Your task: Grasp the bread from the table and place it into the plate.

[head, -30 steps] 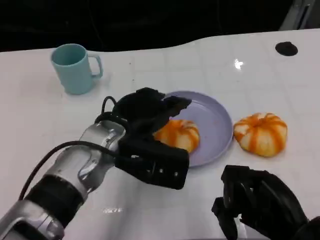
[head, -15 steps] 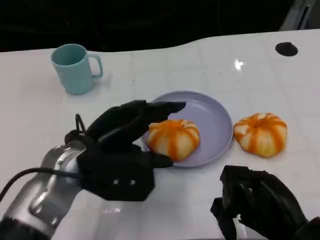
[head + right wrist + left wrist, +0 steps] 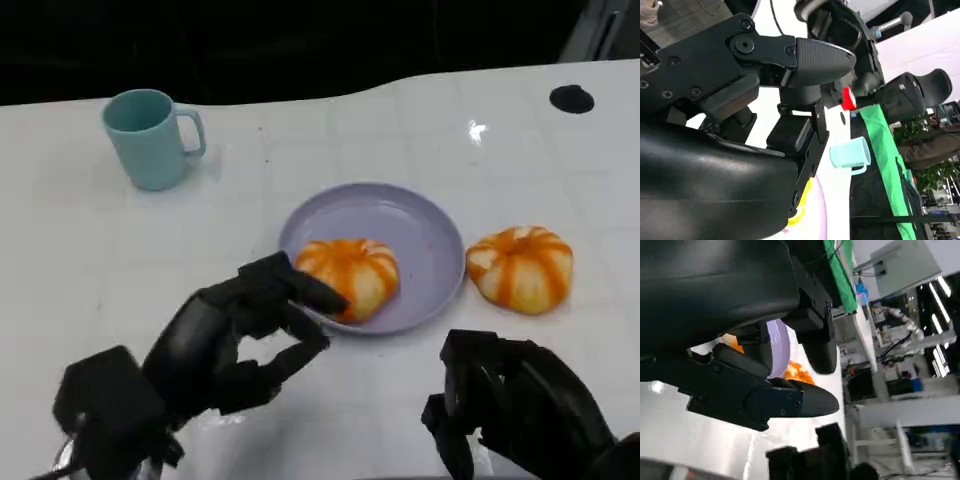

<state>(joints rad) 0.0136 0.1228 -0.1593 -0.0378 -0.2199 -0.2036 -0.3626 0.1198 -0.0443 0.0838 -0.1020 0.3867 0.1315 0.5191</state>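
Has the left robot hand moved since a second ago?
Yes. The left robot hand has pulled back from over the round lavender plate toward the near table edge, leaving the orange-striped bread roll on it.

White surface point(image 3: 90, 250) smooth and glossy, with light reflections; lilac plate point(image 3: 425, 230) smooth, slight sheen; teal mug point(image 3: 150, 137) smooth, matt; bread point(image 3: 350, 275) soft-looking glazed crust; left hand point(image 3: 235, 335) matt black plastic; right hand point(image 3: 515, 405) same black, slightly shiny
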